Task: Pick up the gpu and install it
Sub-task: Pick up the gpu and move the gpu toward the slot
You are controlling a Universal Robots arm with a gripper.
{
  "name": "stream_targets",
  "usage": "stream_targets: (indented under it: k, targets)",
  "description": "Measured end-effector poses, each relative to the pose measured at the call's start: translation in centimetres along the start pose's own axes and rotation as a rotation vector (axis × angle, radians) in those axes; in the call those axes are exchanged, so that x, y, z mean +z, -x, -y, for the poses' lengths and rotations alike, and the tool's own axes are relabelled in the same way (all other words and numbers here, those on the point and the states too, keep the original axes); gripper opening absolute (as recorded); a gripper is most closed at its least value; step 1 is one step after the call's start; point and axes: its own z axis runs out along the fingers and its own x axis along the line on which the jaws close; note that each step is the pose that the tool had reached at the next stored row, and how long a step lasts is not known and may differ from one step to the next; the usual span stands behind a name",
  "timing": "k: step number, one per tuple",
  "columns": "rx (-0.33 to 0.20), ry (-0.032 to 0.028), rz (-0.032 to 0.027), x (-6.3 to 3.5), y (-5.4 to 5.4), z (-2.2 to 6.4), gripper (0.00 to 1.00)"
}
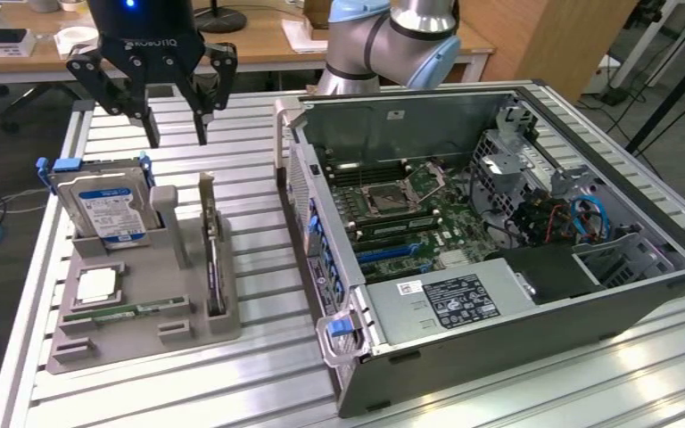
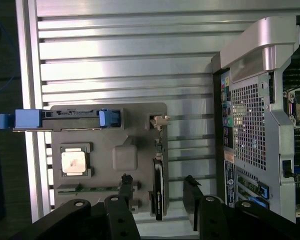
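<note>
The gpu (image 1: 211, 259) stands on its edge in a slot of the grey holder (image 1: 182, 334), its silver bracket end rising toward the back. In the wrist view the gpu (image 2: 158, 192) shows edge-on as a thin dark strip with a pale bracket tip. My gripper (image 1: 176, 134) hangs open above the holder, well above the card and holding nothing. In the wrist view my gripper (image 2: 157, 184) has one black finger on each side of the card's line, apart from it.
An open computer case (image 1: 485, 232) lies on the exterior view's right, motherboard exposed. The holder also carries a hard drive (image 1: 104, 201) with blue rails, a processor chip (image 1: 96, 283) and a memory stick (image 1: 128, 312). The slatted aluminium table (image 1: 247, 107) runs under everything.
</note>
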Motion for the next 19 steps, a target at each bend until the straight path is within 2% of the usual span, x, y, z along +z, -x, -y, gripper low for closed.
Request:
stream_targets:
  k: [11,19]
  targets:
    - [0.0,0.0001,0.0001,0.27,0.0,0.17,0.53]
    - [0.0,0.0,-0.0001,0.32,0.4,1.09,0.53]
